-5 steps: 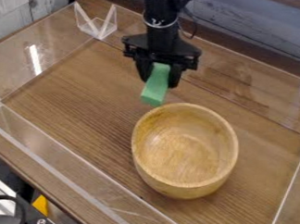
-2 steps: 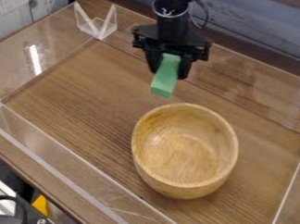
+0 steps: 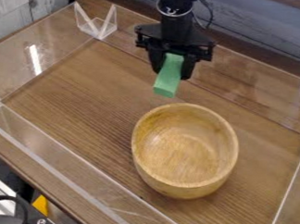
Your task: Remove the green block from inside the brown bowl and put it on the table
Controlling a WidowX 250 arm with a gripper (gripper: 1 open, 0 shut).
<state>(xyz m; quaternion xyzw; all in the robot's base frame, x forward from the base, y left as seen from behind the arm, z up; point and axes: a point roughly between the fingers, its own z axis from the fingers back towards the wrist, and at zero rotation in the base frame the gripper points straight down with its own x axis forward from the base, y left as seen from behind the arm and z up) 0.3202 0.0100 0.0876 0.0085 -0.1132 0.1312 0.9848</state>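
The hand (image 3: 174,61) clasps the green block (image 3: 169,77) by its upper end; the block hangs above the tabletop (image 3: 79,97), just beyond the brown bowl's (image 3: 185,148) far rim.

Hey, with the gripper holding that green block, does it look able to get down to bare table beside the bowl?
Probably yes. The gripper is shut on the green block, beyond the brown bowl, and the table beneath and beside it looks bare.
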